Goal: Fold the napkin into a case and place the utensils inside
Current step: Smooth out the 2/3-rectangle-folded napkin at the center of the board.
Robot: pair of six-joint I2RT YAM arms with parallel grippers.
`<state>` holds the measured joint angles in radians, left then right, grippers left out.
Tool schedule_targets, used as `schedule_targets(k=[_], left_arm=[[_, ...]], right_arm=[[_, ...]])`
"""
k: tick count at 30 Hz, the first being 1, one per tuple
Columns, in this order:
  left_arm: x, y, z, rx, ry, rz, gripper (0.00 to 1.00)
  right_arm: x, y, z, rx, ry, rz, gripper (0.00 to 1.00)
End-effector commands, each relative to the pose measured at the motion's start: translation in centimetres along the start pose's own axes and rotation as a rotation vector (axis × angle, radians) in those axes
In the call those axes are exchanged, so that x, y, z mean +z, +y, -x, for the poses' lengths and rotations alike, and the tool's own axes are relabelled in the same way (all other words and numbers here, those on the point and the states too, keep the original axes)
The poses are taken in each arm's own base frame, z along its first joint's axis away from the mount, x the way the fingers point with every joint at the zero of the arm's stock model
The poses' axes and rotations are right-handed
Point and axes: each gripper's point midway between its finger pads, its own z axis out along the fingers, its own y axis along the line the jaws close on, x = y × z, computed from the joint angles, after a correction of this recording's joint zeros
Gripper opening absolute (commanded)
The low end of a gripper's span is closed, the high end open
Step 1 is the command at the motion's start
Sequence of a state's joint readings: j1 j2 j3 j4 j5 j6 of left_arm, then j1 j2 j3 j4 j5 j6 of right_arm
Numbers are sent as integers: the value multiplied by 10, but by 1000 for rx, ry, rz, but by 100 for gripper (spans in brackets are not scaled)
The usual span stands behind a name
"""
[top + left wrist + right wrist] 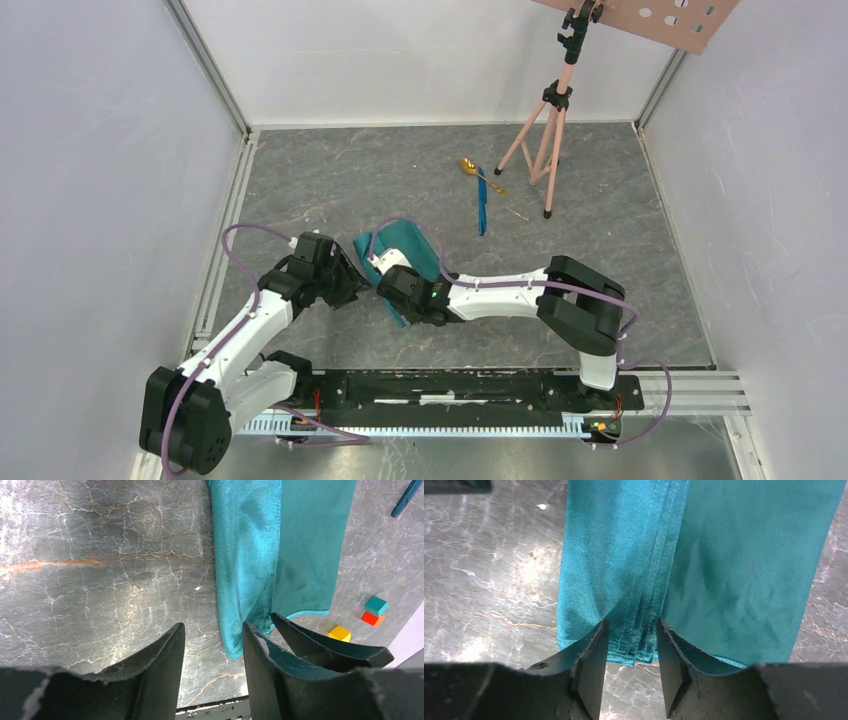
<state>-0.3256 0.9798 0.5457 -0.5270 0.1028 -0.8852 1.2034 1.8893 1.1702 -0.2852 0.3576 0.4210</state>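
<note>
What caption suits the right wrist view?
Right gripper, jaws apart, astride the folded edge of the teal napkin on a marbled table.

Teal napkin [415, 245] lies partly folded; gold spoon [468, 166] and blue knife [482, 205] rest beyond it.

My fingers [589, 675] are black. The napkin [724, 570] is teal-green, the bench [100, 605] grey with white marble veins and one rusty streak. A teal cube [376, 605], a red cube [372, 618], a yellow cube [339, 633]; spoon [468, 166] gold, knife [482, 205] blue.

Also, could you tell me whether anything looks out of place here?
The napkin lies unevenly folded, a narrow doubled strip beside a wider flat layer. Three small coloured cubes sit just off its corner and look stray on this table.
</note>
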Motion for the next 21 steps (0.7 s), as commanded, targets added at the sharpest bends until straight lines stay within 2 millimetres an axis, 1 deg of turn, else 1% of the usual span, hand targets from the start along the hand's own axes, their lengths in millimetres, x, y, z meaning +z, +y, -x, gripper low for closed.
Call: schedule_targets(k=[1, 4, 9, 16, 18, 21], left_arm=[[-1, -7, 8, 15, -29, -27, 53], [2, -11, 10, 19, -15, -27, 53], [3, -18, 14, 24, -13, -33, 52], [4, -17, 15, 20, -13, -24, 52], [5, -19, 16, 20, -11, -28, 52], [6, -27, 20, 31, -7, -42, 52]], right_arm=[[-8, -21, 7, 16, -33, -41, 44], [-9, -23, 10, 23, -49, -34, 40], [-4, -30, 10, 36, -44, -22, 28], [-9, -37, 17, 51, -75, -2, 11], [-7, -39, 18, 52, -73, -2, 8], [-5, -41, 14, 52, -63, -5, 7]])
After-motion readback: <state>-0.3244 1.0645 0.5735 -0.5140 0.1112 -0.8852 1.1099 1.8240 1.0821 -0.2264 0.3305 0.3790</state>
